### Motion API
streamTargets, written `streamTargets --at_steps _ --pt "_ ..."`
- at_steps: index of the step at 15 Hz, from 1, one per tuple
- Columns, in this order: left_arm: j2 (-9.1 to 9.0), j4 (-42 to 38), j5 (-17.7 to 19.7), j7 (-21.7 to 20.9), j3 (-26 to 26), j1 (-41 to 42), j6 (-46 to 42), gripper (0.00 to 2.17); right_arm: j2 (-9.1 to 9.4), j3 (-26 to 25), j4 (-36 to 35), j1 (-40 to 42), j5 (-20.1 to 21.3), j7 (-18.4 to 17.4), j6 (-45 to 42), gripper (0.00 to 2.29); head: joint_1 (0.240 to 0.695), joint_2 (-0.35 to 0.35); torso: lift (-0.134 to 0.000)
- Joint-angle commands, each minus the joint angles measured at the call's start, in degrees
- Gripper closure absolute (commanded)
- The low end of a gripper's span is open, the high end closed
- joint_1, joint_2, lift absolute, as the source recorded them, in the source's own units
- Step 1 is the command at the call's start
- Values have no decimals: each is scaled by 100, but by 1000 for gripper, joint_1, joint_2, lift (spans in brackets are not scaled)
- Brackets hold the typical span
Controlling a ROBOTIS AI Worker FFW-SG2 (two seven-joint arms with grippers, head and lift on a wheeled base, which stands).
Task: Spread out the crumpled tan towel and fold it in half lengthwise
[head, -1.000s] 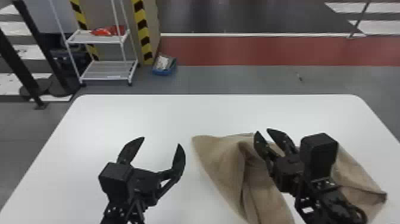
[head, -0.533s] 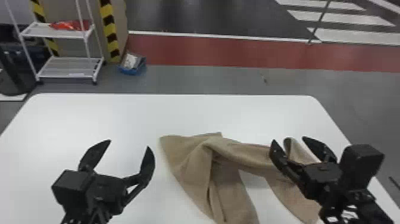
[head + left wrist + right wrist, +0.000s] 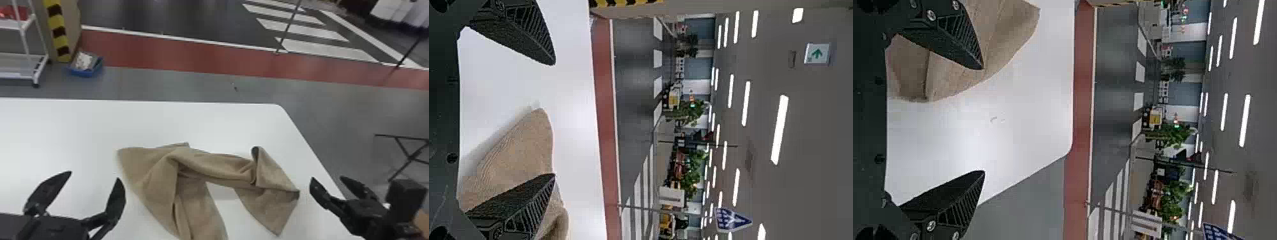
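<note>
The tan towel (image 3: 159, 178) lies crumpled on the white table, with a twisted band across its middle and a folded-over flap at its right end. To its left, my left gripper (image 3: 95, 179) stands open and apart from it. Beyond the towel's right corner, near the table's right edge, is my right gripper (image 3: 327, 182), also open. In the left wrist view, the open left gripper (image 3: 554, 120) has cloth (image 3: 524, 150) behind its fingers. In the right wrist view, the right gripper (image 3: 984, 120) holds nothing, and part of the towel (image 3: 998, 45) lies past one finger.
The white table (image 3: 191, 124) ends in a rounded far right corner, with grey floor beyond. A shelf rack (image 3: 22, 54) and a blue bin (image 3: 84, 65) stand on the floor behind at the left. A black folding stand (image 3: 411, 156) is off to the right.
The head view has swung to the right. Relative to the towel, my right gripper has moved right, from over the cloth to past its right end. The left gripper stays open left of the towel.
</note>
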Motion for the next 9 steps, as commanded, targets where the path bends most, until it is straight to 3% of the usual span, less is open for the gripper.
streamTargets --at_steps 1,4,6,9 --pt "114 -161 199 0 -233 20 695 110 5 -523 234 21 -354 76 -170 205 695 -350 -125" --pt "132 -381 586 105 -646 20 1644 211 5 -866 436 21 -591 181 -1031 215 695 -350 -125" --pt "299 -530 621 158 -1121 29 1574 211 5 -892 551 21 -591 217 -1172 215 695 -350 -125" --pt "440 -530 331 -79 -1631 -7 818 215 5 -866 735 21 -582 261 -1330 215 695 -350 -125"
